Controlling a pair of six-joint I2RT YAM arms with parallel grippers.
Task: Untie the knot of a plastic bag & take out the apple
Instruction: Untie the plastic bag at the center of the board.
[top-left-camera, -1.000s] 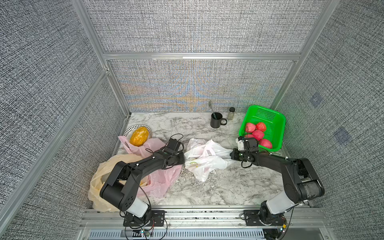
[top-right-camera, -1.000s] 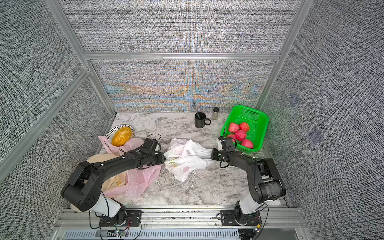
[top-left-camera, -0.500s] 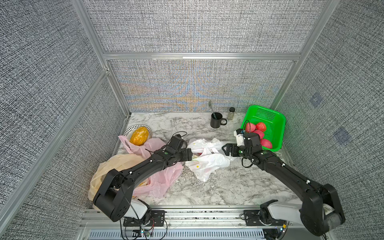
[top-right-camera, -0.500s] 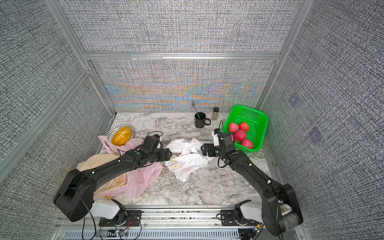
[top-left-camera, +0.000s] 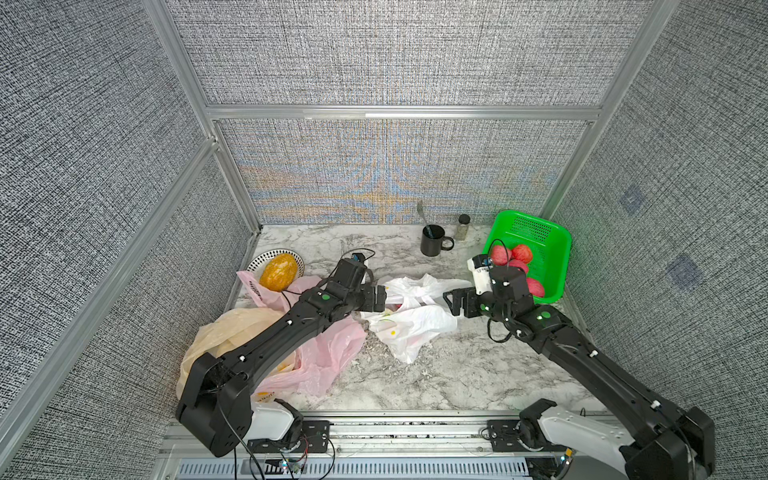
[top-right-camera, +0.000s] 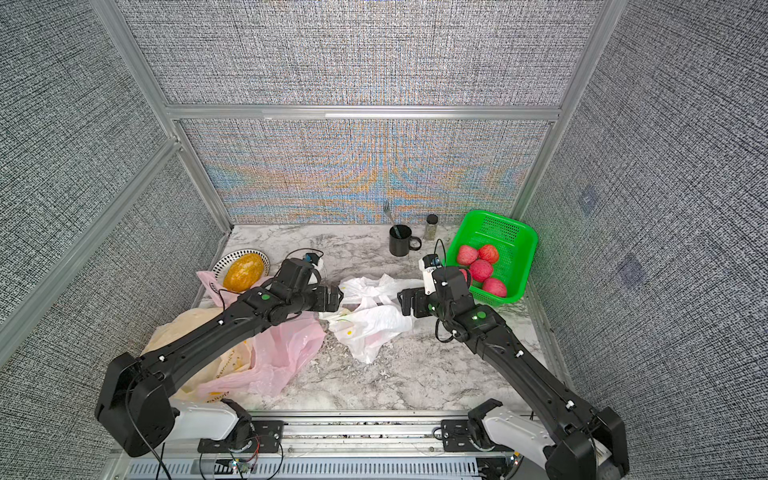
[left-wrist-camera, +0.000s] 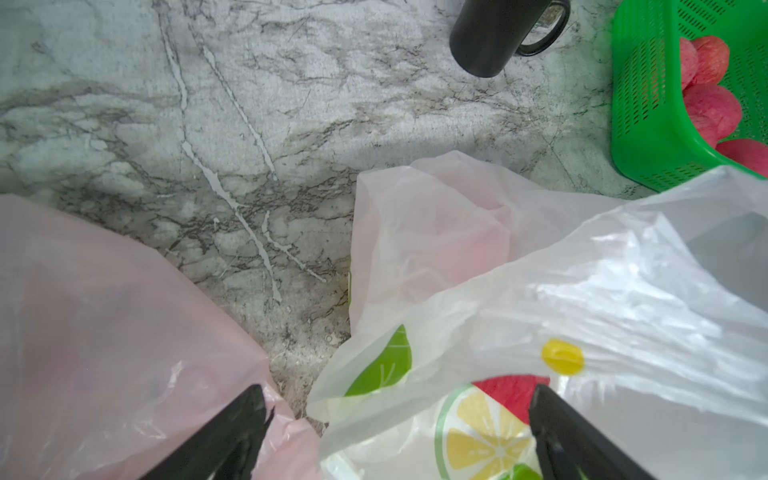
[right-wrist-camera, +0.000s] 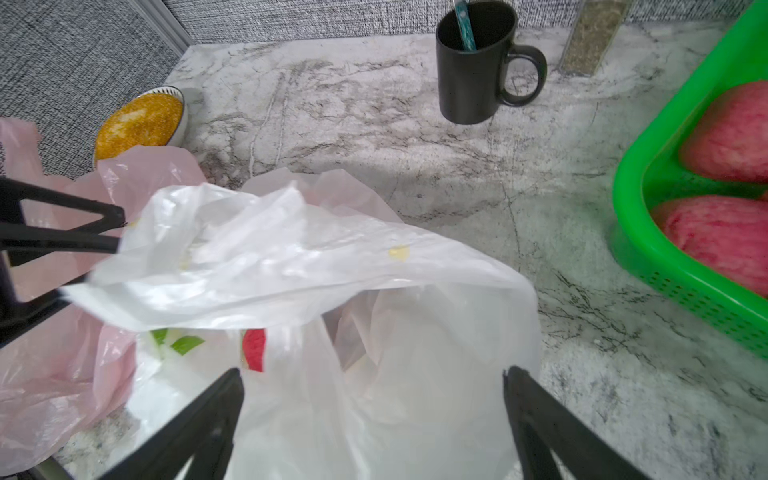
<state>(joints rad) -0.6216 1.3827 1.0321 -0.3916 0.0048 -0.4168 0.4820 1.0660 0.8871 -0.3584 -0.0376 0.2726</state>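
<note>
The white plastic bag with fruit prints lies crumpled mid-table, its top loose; no knot shows. A red patch shows between its folds, probably the apple. My left gripper is open at the bag's left edge, over the printed plastic and gripping nothing. My right gripper is open at the bag's right side, its jaws wide over the white plastic. The left gripper's fingers also show in the right wrist view.
A green basket with several red apples stands at the back right. A black mug and a spice jar stand behind the bag. At the left lie a pink bag, a beige bag and a plate with an orange fruit.
Both grippers have opened and let go of the white bag, which was stretched between them and now lies slack. Both arms have risen above the bag.
</note>
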